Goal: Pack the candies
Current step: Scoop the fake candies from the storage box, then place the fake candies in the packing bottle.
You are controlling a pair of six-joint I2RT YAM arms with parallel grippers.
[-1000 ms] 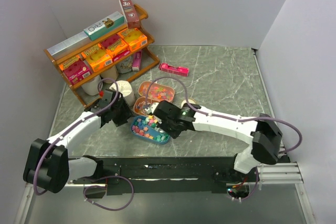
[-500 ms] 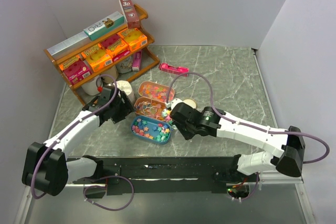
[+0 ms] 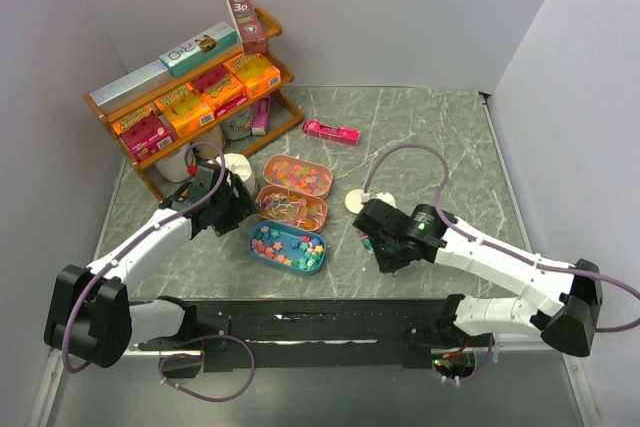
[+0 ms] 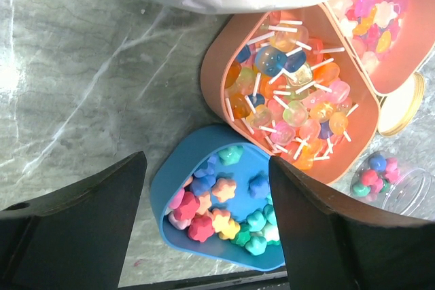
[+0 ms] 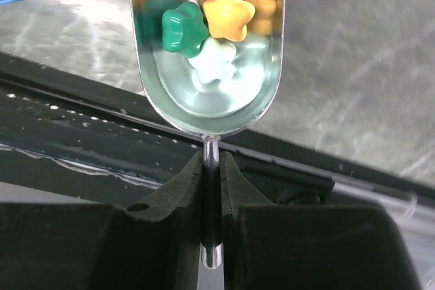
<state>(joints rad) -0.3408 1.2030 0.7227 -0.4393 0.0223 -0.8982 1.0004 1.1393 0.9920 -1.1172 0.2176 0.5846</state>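
Two tools in view. Left tool (image 4: 204,168) was released, jaws wide with nothing between them, hovering over the near end of the blue tray (image 4: 163,198). Right tool (image 5: 212,168) was clenched on the thin handle of one metal scoop (image 5: 211,93), above the desk (image 3: 430,137) right of the three trays. Candies (image 5: 228,13): four stars clear in the scoop (pink, green, yellow, white), more heaped in the blue tray and the pink tray (image 4: 408,66), a few in one clear jar (image 4: 408,191). The orange tray (image 4: 216,83) held lollipops (image 4: 299,110). One gold lid (image 4: 401,106) lay beside the jar.
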